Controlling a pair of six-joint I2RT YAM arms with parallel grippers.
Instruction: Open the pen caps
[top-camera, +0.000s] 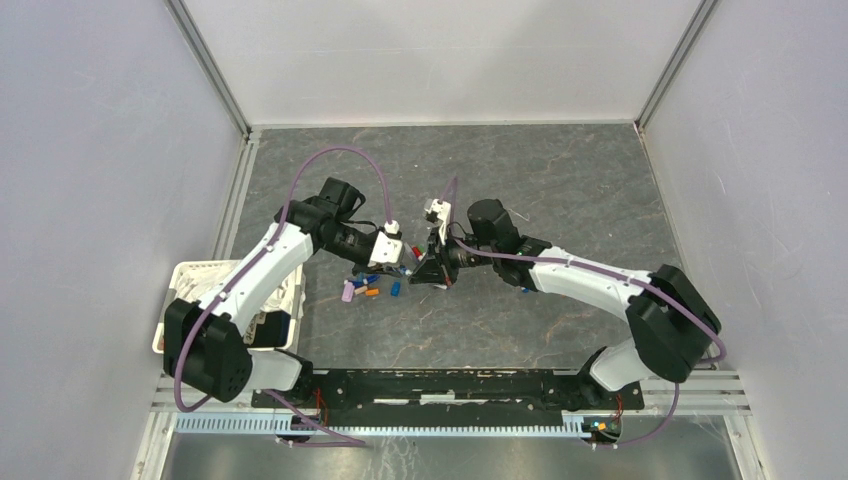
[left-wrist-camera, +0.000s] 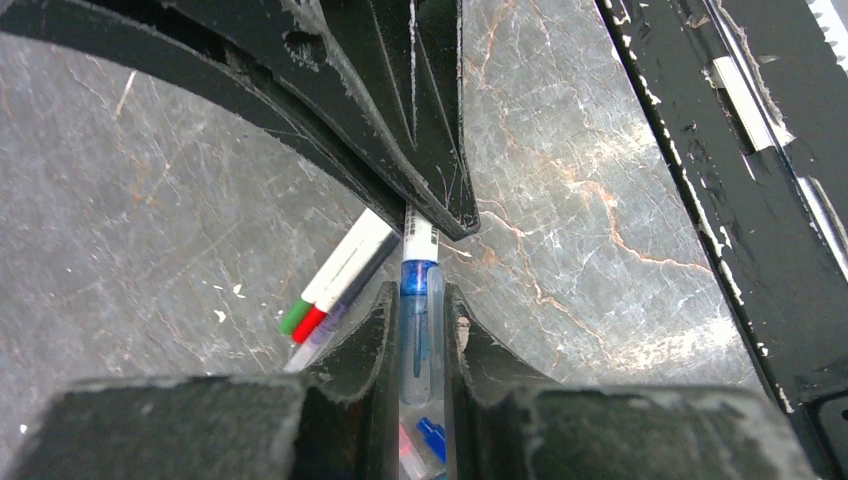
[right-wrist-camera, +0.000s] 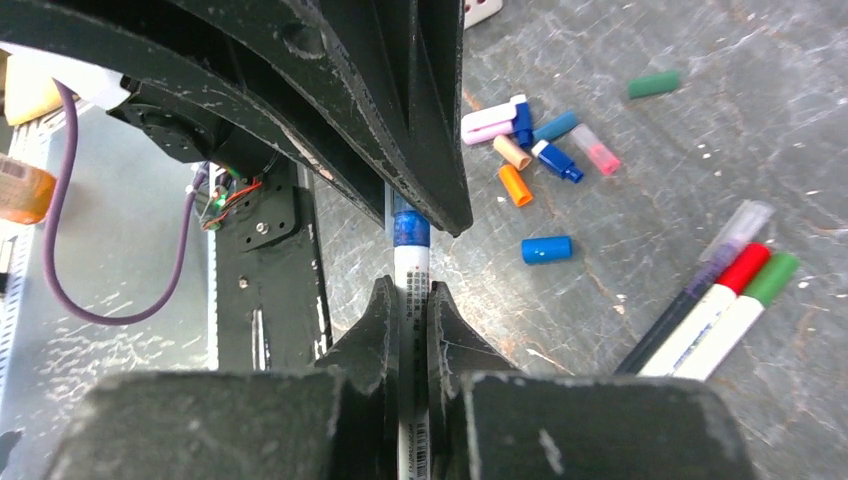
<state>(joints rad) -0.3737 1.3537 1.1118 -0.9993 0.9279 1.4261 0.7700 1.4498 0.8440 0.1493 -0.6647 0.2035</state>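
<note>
Left gripper (left-wrist-camera: 418, 296) clamped on clear-blue cap (left-wrist-camera: 420, 350), right gripper (right-wrist-camera: 410, 290) pinching same pen's white barrel (right-wrist-camera: 411, 262). Axis runs 9–3 in top view; you pull straight apart along it.

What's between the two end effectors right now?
One pen: right end effector holds its white barrel, left end effector its blue cap. Both wrist views show it.
</note>
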